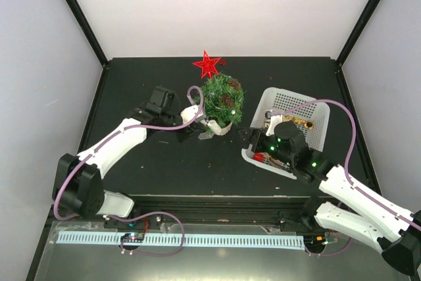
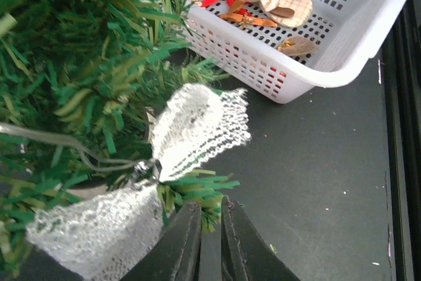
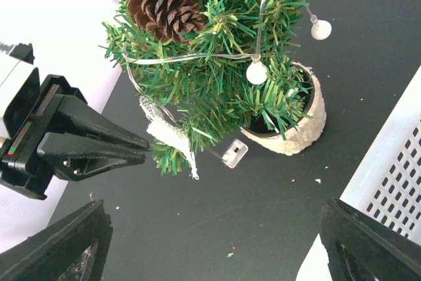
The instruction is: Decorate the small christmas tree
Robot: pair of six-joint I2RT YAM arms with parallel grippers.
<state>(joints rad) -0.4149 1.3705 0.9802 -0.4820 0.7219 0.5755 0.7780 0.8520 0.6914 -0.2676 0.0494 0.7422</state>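
1. My left gripper [image 2: 210, 203] has its fingers pressed almost together, only a thin slit between them. The tips sit at the low needles of the tree [image 1: 222, 100], just under a lace bow [image 2: 197, 123]. I cannot tell whether they nip anything.
2. My right gripper [image 3: 214, 205] is spread wide and holds nothing; it touches nothing either.
3. My left arm reaches slantwise from the near left corner of the tabletop [image 1: 164, 176], its wrist low at the tree's left side.
4. My right arm bends in from the near right corner, its wrist over the near left corner of the basket [image 1: 314, 137], fingers pointing at the tree.
5. The tree stands at the middle of the tabletop, nearer the far edge, in a round cream pot [image 3: 299, 129] with a rough, woolly wall.
6. Its needles are bushy green plastic. A brown pine cone [image 3: 164, 1] sits among them, and a thin wire carries small white bulbs [image 3: 256, 72].
7. A red glitter star [image 1: 208, 64] tops it.
8. The bow is white open mesh, pinched at its middle.
9. The basket is white perforated plastic, just right of the tree.
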